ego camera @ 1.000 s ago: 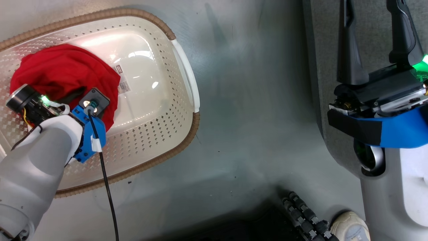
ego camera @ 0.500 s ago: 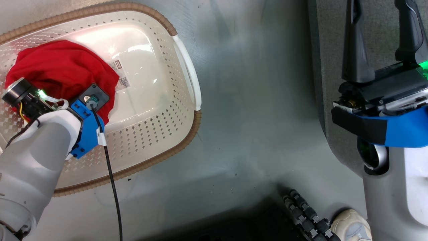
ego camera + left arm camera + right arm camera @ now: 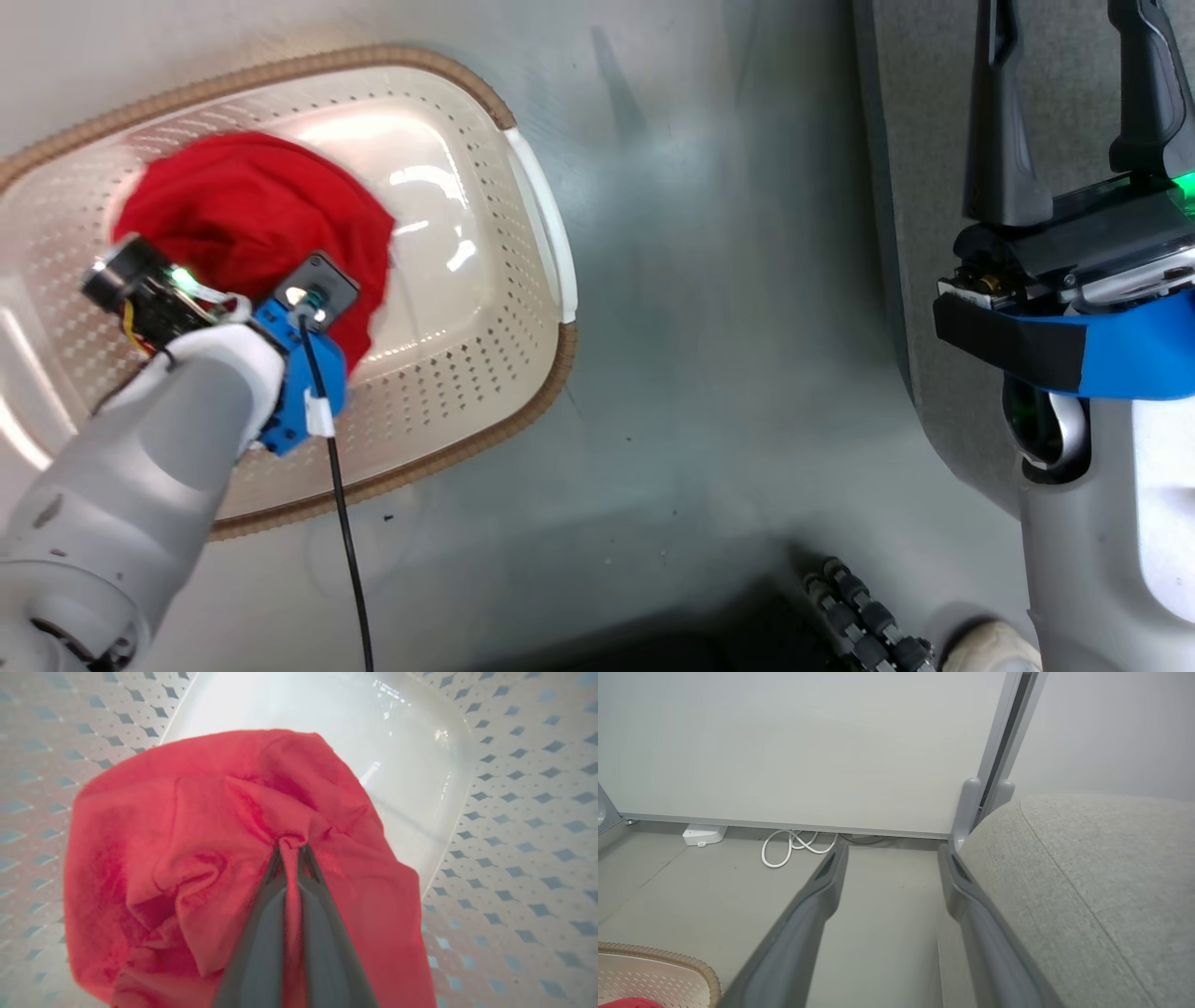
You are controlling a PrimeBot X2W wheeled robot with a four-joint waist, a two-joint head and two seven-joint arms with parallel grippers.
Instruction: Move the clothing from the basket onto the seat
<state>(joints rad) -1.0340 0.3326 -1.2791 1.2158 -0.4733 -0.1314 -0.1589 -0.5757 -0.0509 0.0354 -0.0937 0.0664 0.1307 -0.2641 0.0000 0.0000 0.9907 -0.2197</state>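
The red clothing lies bunched in the cream basket on the floor at the left. My left arm reaches down into the basket, its wrist covering the fingers in the head view. In the left wrist view my left gripper is shut on a pinched fold of the clothing, with the perforated basket wall around it. My right gripper is open with nothing between its fingers, and stands over the edge of the grey seat. The right wrist view shows the right gripper beside the seat.
A black cable hangs from my left wrist across the basket rim. A dark ribbed part and a white shoe tip sit at the bottom right. A white cable coil and a small white box lie by the wall.
My left gripper has closed on the clothing. The cloth has bunched and shifted right in the basket, covering the label on its floor. The right gripper has stayed open.
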